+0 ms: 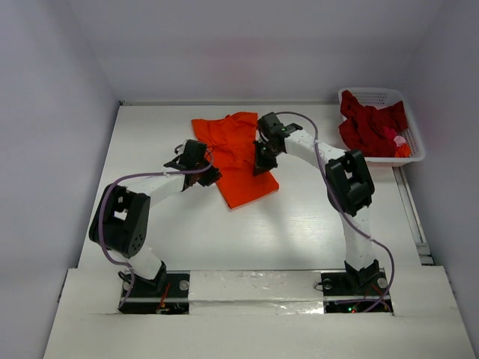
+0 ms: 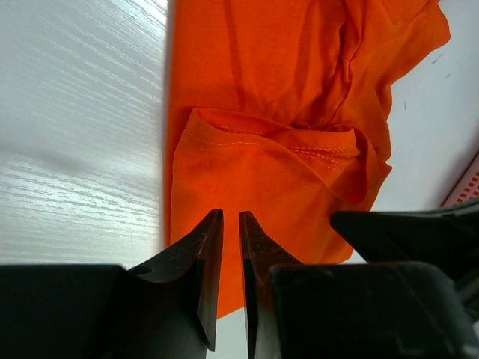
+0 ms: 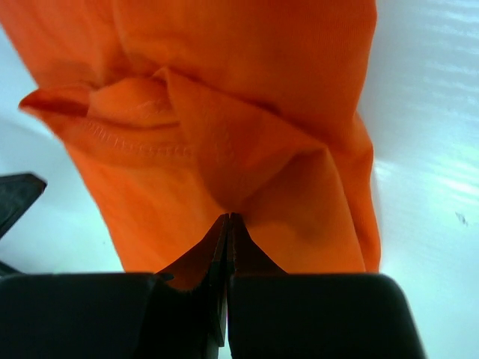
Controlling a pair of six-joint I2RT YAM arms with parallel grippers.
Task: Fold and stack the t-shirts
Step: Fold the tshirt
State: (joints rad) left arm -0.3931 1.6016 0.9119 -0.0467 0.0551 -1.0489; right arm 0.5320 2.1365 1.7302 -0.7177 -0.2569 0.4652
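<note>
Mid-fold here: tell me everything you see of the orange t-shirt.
The orange t-shirt is plain, soft-looking bright cloth with stitched hems showing. It lies partly folded and rumpled in the middle of the table, a slanted strip that is wider at the far end. The right fingers are shut and empty above it, near its right edge. The left fingers, nearly closed, sit at its left side; whether they pinch cloth is unclear.

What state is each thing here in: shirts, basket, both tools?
orange t-shirt: on the table, partly folded, rumpled, under the right tool.
dark red t-shirt: crumpled in the basket.
basket: upright, far right corner, holding cloth.
right tool: shut and empty above the orange t-shirt.
left tool: at the orange t-shirt's left edge, jaws a slit apart, grip unclear.
</note>
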